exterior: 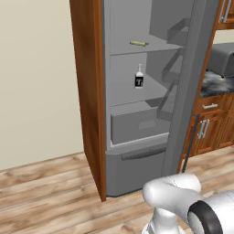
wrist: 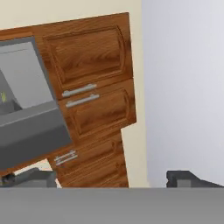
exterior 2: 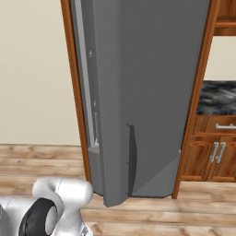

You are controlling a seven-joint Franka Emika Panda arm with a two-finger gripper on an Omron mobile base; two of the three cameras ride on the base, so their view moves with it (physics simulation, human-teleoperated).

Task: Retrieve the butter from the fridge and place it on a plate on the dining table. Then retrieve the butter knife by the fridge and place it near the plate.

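Pale yellow-tan butter (exterior: 139, 44) – on upper fridge (exterior: 137, 91) shelf, above white bottle (exterior: 139, 77); door swung open. End effector (wrist: 111, 178) empty, fingers spread wide, aimed at wood cabinets (wrist: 92, 96). Advice: turn toward shelf, approach level – straddle stick across narrow sides.

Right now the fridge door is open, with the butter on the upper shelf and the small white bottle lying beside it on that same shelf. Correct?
Not quite. The left base view shows the bottle standing upright one shelf below the butter. The fridge door is open.

Glossy white rounded arm (exterior: 173, 194), black ring joint, dark fingertips (wrist: 186, 178)
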